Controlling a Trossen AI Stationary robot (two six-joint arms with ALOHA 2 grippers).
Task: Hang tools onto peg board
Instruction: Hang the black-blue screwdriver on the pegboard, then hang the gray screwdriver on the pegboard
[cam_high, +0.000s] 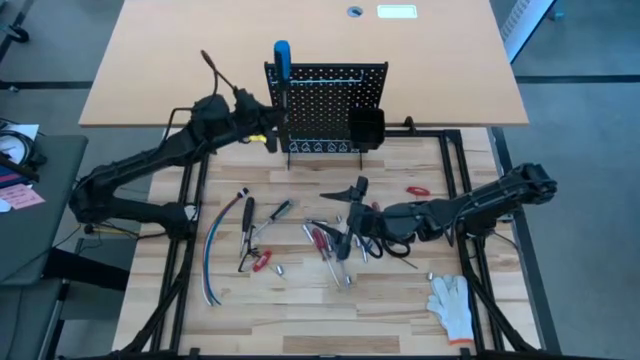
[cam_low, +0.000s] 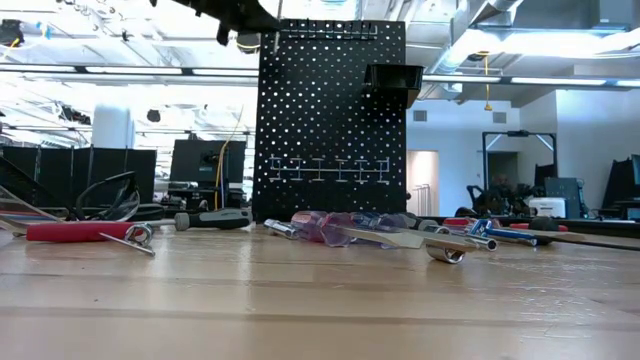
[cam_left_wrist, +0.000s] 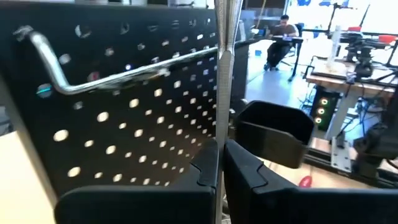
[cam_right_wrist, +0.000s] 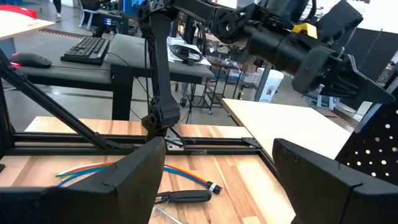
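High view: peg board (cam_high: 325, 108) stands upright at 12 o'clock on the table (cam_high: 300, 310). Left gripper (cam_high: 272, 128) sits at the board's 9 o'clock edge, near a blue-handled screwdriver (cam_high: 282, 60) whose handle pokes above the top edge; probably being fed onto a hook. Right gripper (cam_high: 352, 218) hovers high at centre over the scattered tools (cam_high: 330, 245), likely placed to pick the next one. Cables (cam_high: 212, 255) at 8 o'clock, glove (cam_high: 452, 303) at 4 o'clock. Low view: board face with small bin (cam_low: 392, 80) at its upper right; the left arm shows dark at the top left corner; tools strewn along the table in front. Left wrist view: fingers (cam_left_wrist: 208, 171) pressed together on a thin metal shaft (cam_left_wrist: 224, 74) running straight up, held vertical, apparently so it drops behind the wire hook (cam_left_wrist: 112, 74) crossing the board. Right wrist view: fingers (cam_right_wrist: 140, 171) spread wide apart, nothing between them; a black-handled tool (cam_right_wrist: 186, 196) lies beyond on the wood.
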